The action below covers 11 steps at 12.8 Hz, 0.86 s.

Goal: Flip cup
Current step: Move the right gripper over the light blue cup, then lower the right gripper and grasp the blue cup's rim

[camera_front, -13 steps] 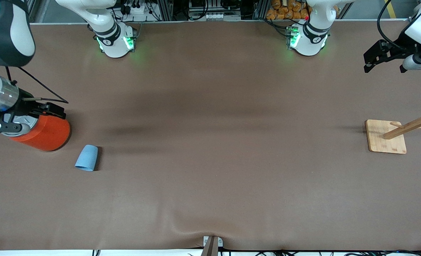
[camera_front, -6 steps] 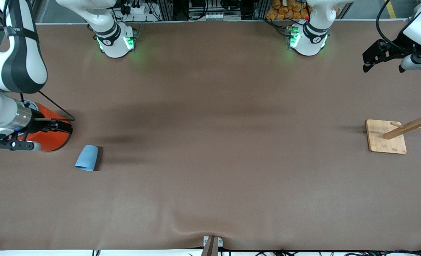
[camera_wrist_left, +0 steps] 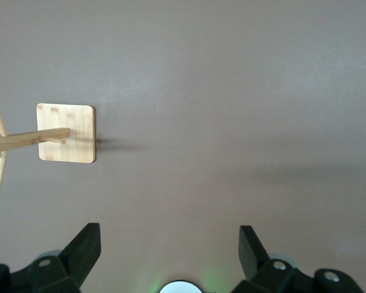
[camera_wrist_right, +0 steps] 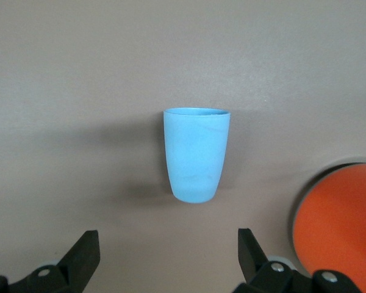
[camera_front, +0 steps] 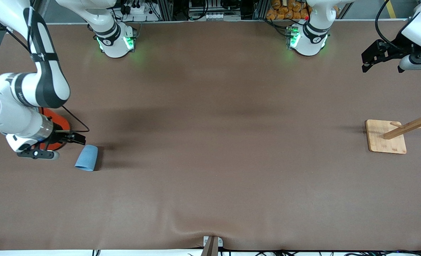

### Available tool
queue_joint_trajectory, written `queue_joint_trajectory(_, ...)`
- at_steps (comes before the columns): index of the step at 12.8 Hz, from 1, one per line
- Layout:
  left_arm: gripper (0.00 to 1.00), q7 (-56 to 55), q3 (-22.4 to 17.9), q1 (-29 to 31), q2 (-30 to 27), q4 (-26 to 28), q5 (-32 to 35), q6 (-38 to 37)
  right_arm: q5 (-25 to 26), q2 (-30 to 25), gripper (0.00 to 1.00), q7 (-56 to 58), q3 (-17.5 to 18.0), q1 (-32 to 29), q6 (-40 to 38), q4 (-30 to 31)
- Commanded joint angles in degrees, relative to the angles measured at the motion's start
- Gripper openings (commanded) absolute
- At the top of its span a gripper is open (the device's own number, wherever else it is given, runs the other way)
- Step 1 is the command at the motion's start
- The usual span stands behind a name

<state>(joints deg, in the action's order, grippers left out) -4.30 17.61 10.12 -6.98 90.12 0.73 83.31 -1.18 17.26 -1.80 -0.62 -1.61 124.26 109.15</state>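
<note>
Beside right pincer (camera_front: 78, 138) | cup (camera_front: 87, 158) lying, untouched | fingers apart

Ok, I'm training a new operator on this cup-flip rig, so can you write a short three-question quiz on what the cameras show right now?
1. True or false: the right gripper is shut on the cup.
2. The cup is: A) lying on its side B) standing upright C) on the wooden rack.
3. Which object stands beside the cup, toward the right arm's end of the table?

Key:
1. False; it is open in the right wrist view and not touching the cup.
2. A.
3. The orange can.
The left gripper waits, open, above the rack's end.
</note>
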Motion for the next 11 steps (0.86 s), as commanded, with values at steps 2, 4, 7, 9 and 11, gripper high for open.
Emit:
queue_joint_trajectory(2,1.0,0.52,0.32,0.51,0.3,-1.0,-0.81,-0.69,-0.05,2.51,1.0,-0.14,0.18,-1.2,2.82,0.1)
queue_joint_trajectory(4,1.0,0.52,0.32,0.6,0.3,-1.0,-0.81,-0.51,-0.05,4.18,1.0,-0.14,0.18,-1.47,4.66,0.1)
queue_joint_trajectory(7,1.0,0.61,-0.12,0.69,-0.23,-0.91,-0.9,-0.6,-0.05,4.98,1.0,-0.14,0.18,-1.55,5.73,0.1)
queue_joint_trajectory(9,1.0,0.69,-0.21,0.77,-0.84,-1.26,-0.9,-0.78,0.04,5.06,1.0,-0.05,0.18,-1.73,5.73,0.01)
queue_joint_trajectory(11,1.0,-0.18,0.14,0.6,-1.02,-1.35,-0.81,-0.6,0.04,5.5,1.0,-0.05,0.18,-1.99,6.86,-0.08)
